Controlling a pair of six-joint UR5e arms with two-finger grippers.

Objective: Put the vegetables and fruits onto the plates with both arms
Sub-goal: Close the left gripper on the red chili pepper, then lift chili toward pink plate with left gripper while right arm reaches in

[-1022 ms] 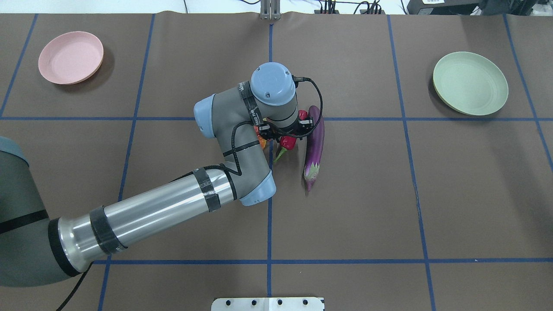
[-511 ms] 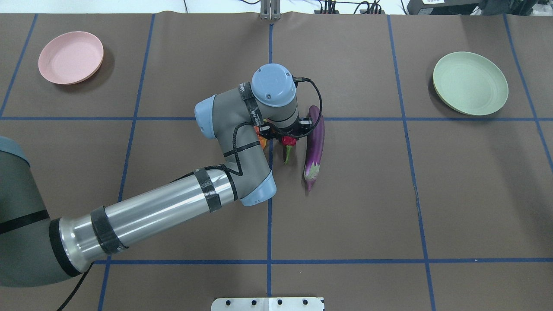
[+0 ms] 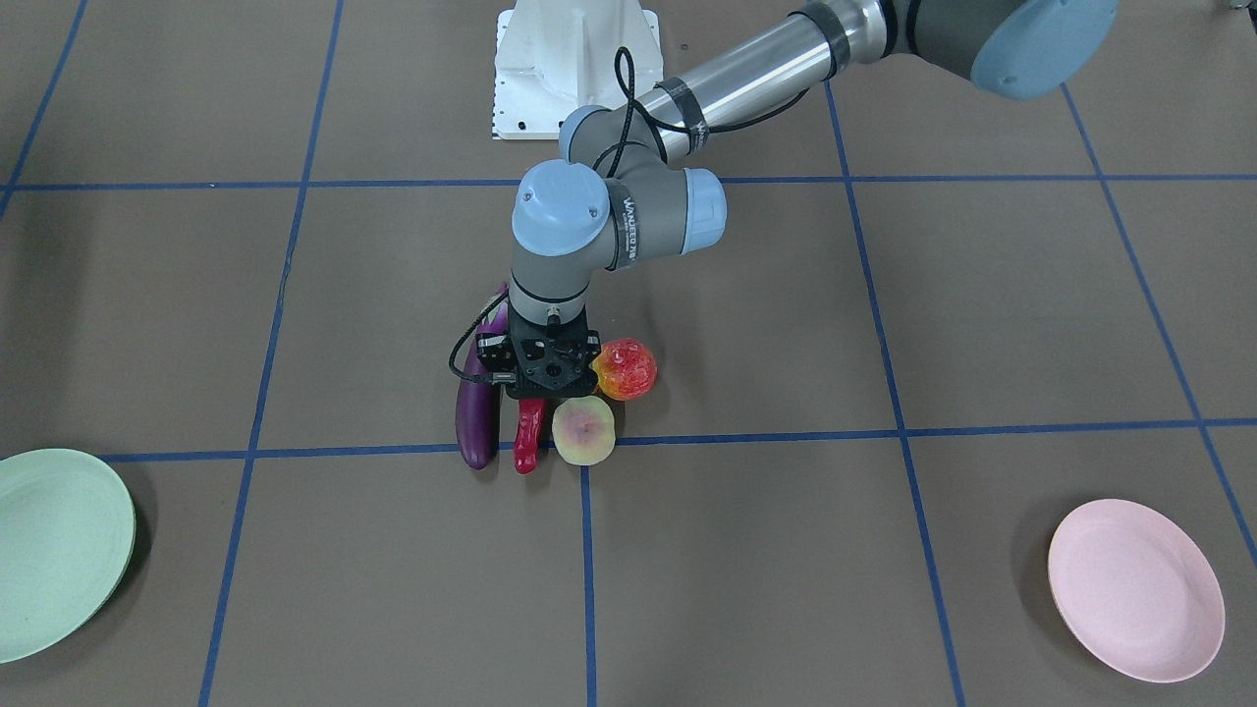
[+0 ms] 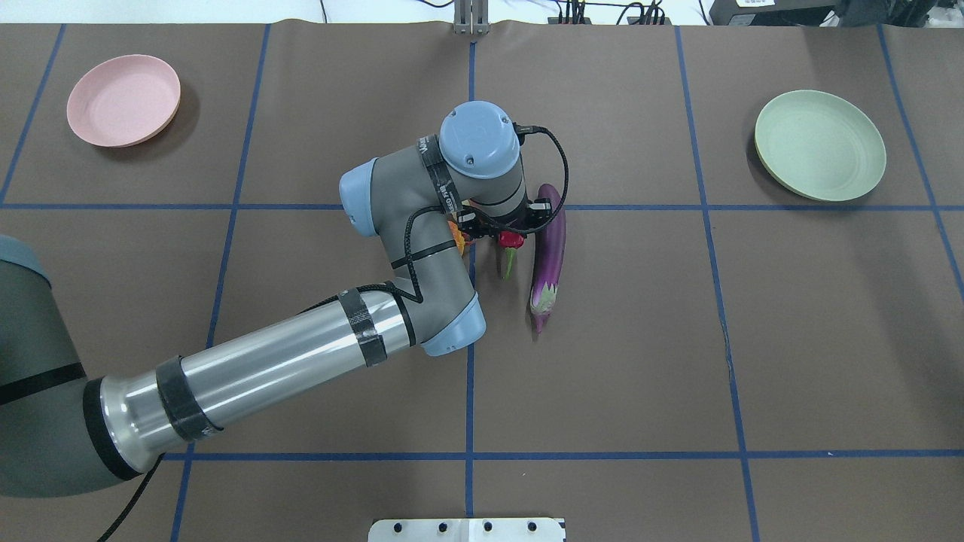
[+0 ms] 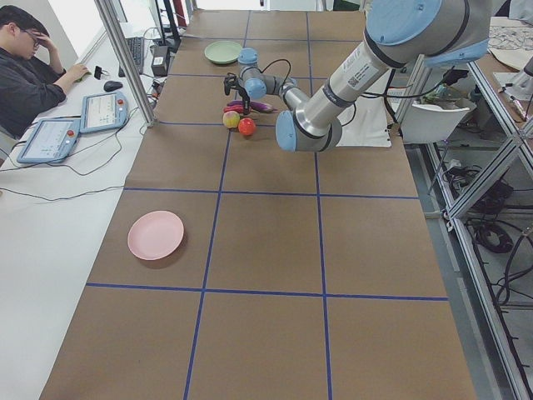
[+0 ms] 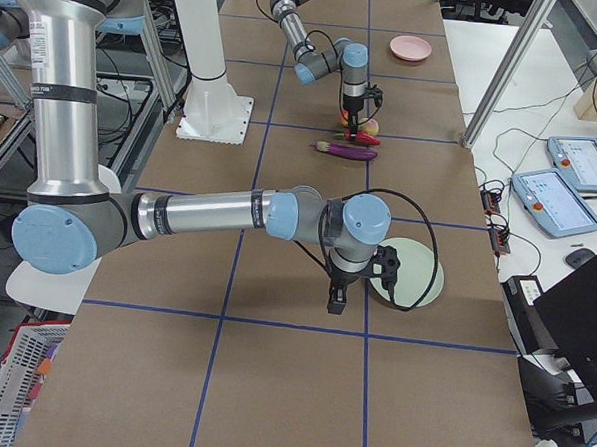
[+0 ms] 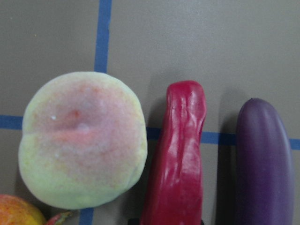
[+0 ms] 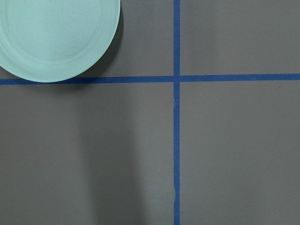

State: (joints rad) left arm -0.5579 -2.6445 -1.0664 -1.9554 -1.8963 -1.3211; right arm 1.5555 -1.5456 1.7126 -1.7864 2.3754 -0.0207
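Note:
My left gripper points straight down and is shut on the dark red chili pepper, which is held low over the table; its green stem shows in the overhead view. The purple eggplant lies right beside the pepper. The pale yellow-green fruit lies on the pepper's other side and the red-orange fruit just behind it. The pink plate and the mint green plate are empty at opposite ends. My right gripper hangs beside the green plate; I cannot tell whether it is open.
The brown table cover is marked with blue tape lines. The white robot base stands at the table's edge. An operator sits at a side desk with tablets. The right wrist view shows the green plate's rim.
The chili pepper has swung from slanted to nearly parallel with the eggplant, its stem moving toward the eggplant. The left wrist has shifted slightly toward the far side.

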